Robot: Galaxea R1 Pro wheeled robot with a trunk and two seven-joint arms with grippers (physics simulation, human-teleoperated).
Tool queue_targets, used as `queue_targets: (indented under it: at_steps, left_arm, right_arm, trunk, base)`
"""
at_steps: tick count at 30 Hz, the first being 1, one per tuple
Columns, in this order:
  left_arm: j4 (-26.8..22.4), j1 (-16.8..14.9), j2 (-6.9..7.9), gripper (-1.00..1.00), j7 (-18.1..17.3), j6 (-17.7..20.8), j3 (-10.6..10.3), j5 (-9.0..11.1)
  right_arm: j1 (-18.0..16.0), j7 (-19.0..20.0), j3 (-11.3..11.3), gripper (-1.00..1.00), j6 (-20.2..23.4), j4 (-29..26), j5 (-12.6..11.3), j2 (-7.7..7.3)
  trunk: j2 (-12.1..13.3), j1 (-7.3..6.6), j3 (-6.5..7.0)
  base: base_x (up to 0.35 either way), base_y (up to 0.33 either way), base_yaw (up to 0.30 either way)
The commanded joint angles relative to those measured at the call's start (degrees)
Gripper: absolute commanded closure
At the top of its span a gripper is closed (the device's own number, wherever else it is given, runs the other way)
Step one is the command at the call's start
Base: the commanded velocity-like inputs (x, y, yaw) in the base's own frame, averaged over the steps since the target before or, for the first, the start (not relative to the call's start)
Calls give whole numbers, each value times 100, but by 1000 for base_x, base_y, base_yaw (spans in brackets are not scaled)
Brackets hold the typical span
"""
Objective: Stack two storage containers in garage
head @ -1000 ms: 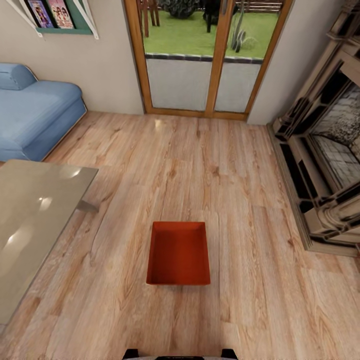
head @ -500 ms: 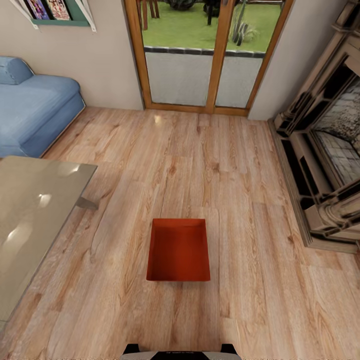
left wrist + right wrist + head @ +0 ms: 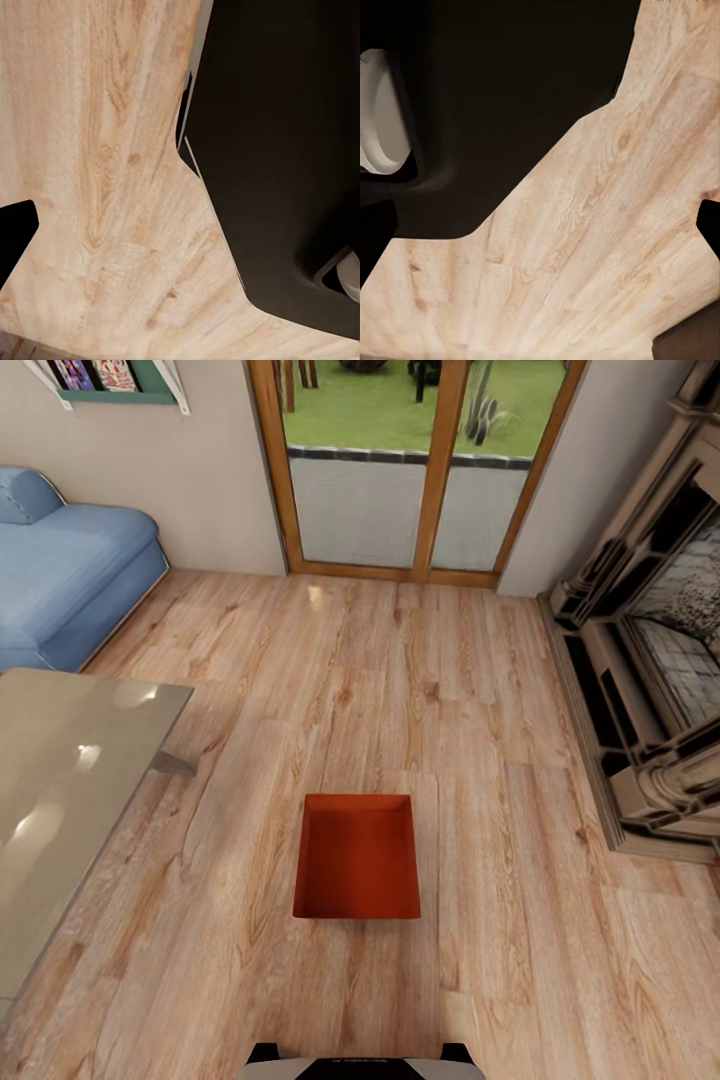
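Note:
One red-orange storage container [image 3: 357,857] sits open side up on the light wood-plank floor of the living room, straight ahead of my base in the head view. The second container is out of view. In the left wrist view a dark fingertip [image 3: 13,238] of the left gripper pokes in over the planks, beside my black base [image 3: 285,150]. In the right wrist view a dark fingertip [image 3: 709,225] of the right gripper shows at the edge, again over bare planks. Neither gripper is near the container, and nothing shows between the fingers.
A glass-topped table [image 3: 60,790] stands at the left, with a blue sofa [image 3: 70,575] behind it. A brick fireplace with a stepped surround [image 3: 650,690] lines the right side. Wood-framed glass doors [image 3: 420,470] close the far wall. Open planks surround the container.
The whole head view has shifted slightly, with the far wall and the shelf sliding upward in the picture: the camera has moved. The container lies where it did on the floor.

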Motion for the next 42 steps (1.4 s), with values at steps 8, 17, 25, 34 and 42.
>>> queue_targets:
  at_steps: [8,17,25,34,42]
  left_arm:
    - [9,-2,-1,-100,6,-18,-1,35]
    - [5,-2,5,-100,6,-17,0,35]
    - [1,-2,9,-100,0,-18,0,20]
    - [-288,-2,247,-100,20,33,6,6]
    - [-1009,-2,1011,-100,29,76,48,329]
  right_arm:
    - [-5,9,54,-100,-43,16,54,7]
    - [-5,40,30,-100,-63,16,31,24]
    - [-5,9,8,-100,-9,-7,3,9]
    - [-7,-90,-44,-100,322,-967,-38,-213]
    - [-39,-289,-780,-100,1455,-1958,-422,-1043]
  trunk:
    - [-3,0,-3]
    - [-3,0,-3]
    - [-3,0,-3]
    - [-3,0,-3]
    - [-3,0,-3]
  base:
    - [0,0,0]
    - [0,0,0]
    - [0,0,0]
    - [0,0,0]
    - [0,0,0]
